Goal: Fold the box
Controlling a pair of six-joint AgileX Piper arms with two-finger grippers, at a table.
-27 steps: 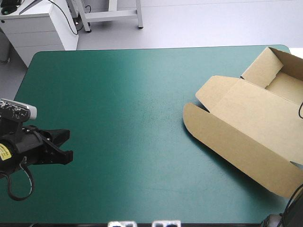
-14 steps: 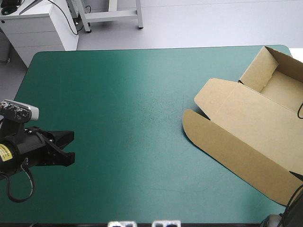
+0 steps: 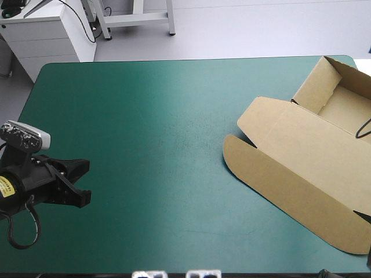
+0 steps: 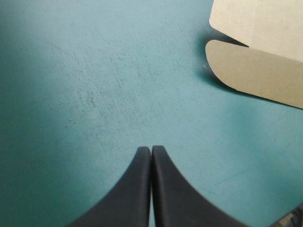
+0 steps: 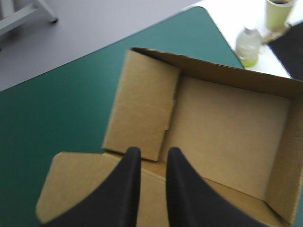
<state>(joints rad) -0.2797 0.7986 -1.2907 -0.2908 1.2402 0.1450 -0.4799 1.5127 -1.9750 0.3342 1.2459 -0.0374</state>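
Note:
The brown box (image 3: 301, 156) lies at the table's right side as an open tray (image 3: 348, 107) with its lid flat and a long front flap (image 3: 278, 185) toward the middle. My right gripper (image 5: 151, 153) hovers over the lid's hinge line, looking into the tray (image 5: 227, 127). Its black fingers stand a little apart with nothing between them, and it is out of the high view. My left gripper (image 3: 87, 180) is well above the teal-green cover near the left edge, shut and empty (image 4: 151, 150). The flap's rounded corner (image 4: 255, 71) lies well ahead of it.
Just past the table's far right corner, a small bottle (image 5: 247, 47) and a pale green cup (image 5: 279, 14) stand on a white surface. Bare teal-green cover (image 3: 162, 145) stretches between the left gripper and the box.
The box sits about where it was. The left gripper has barely moved.

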